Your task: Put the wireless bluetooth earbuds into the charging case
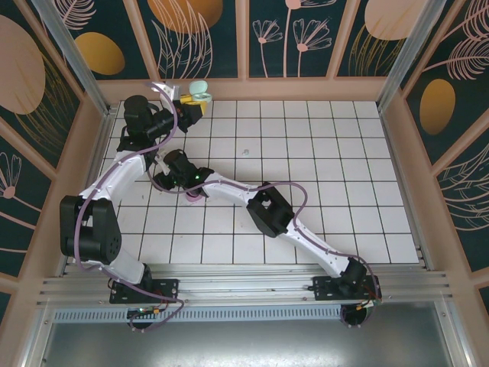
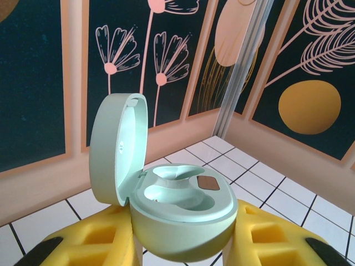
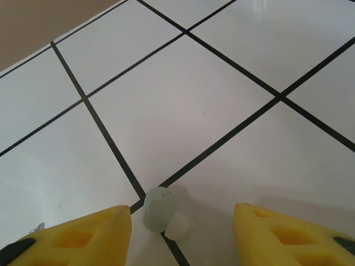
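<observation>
The left gripper [image 2: 180, 246] is clamped on the case [image 2: 183, 213], its yellow fingers [image 2: 91, 244] pressing the rounded base from either side. The case is pale mint and sits upright between them. Its lid [image 2: 116, 149] is swung open and stands nearly upright at the left of the base in the wrist view. Inside the base are moulded hollows and a small brown rectangle [image 2: 208, 183] towards the far rim. From above, this gripper is at the far left corner of the desk [image 1: 321, 153], with the case [image 1: 200, 91] just beyond its fingers, close to the back wall.

Just behind the right gripper, a small pink thing [image 1: 196, 200] lies on the desk, partly hidden by the arm.

The right gripper [image 3: 182, 213] has its fingers [image 3: 288, 235] spread well apart, low over the white tiles. A mint bud [image 3: 159, 208] lies on the desk between them. It rests on a dark grout line, with its paler tip pointing towards the camera. The bud is nearer the finger on the left of the wrist view than the other one, and it touches neither. I cannot tell whether the fingertips touch the desk.
</observation>
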